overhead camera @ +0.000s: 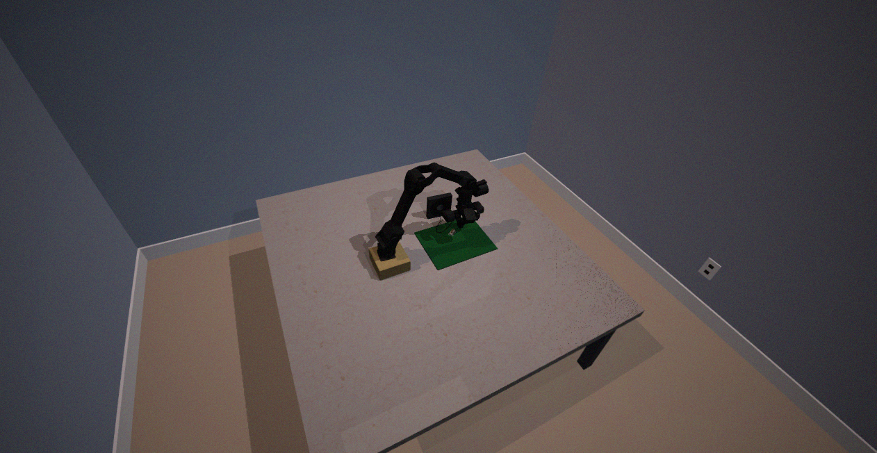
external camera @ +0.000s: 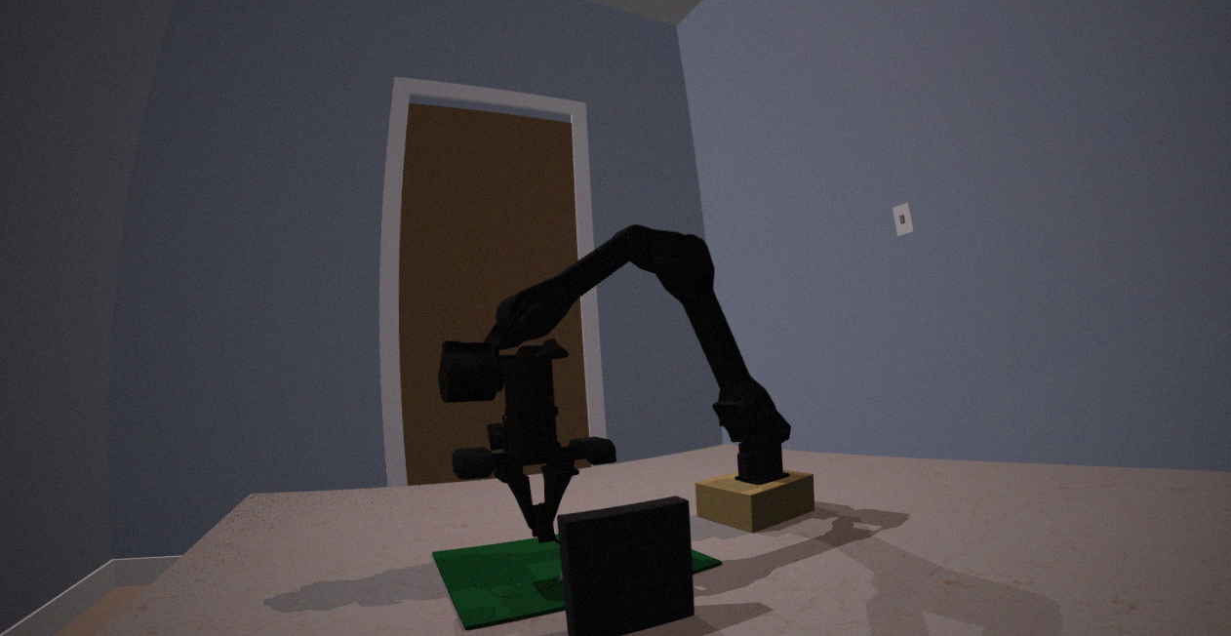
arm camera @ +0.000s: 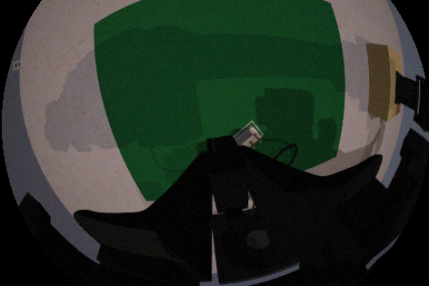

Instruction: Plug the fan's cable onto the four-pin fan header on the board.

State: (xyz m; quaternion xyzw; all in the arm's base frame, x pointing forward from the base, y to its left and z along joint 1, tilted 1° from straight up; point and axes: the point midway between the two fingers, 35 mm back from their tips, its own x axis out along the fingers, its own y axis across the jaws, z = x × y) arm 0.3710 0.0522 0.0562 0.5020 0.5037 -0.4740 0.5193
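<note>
My gripper [overhead camera: 461, 225] [external camera: 541, 523] [arm camera: 224, 154] is shut on the fan's dark plug [arm camera: 221, 143] and holds it above the green board [overhead camera: 456, 255] [external camera: 471, 565] [arm camera: 227, 5]. The small pale four-pin header [overhead camera: 451, 233] [arm camera: 247, 135] stands on the board. In the wrist view it shows just right of the plug, turned at an angle to it; the plug appears apart from it. The thin black cable [arm camera: 291, 146] loops beside the header. The black square fan [overhead camera: 438, 206] [external camera: 626, 568] [arm camera: 258, 239] stands upright past the board's edge. The fingers hide much of the plug.
The arm stands on a wooden block [overhead camera: 392, 265] [external camera: 752, 506] [arm camera: 378, 83] on the pale table [overhead camera: 367, 340] [external camera: 989, 537]. The fan rises close to the gripper. Arm shadows cross the board and table.
</note>
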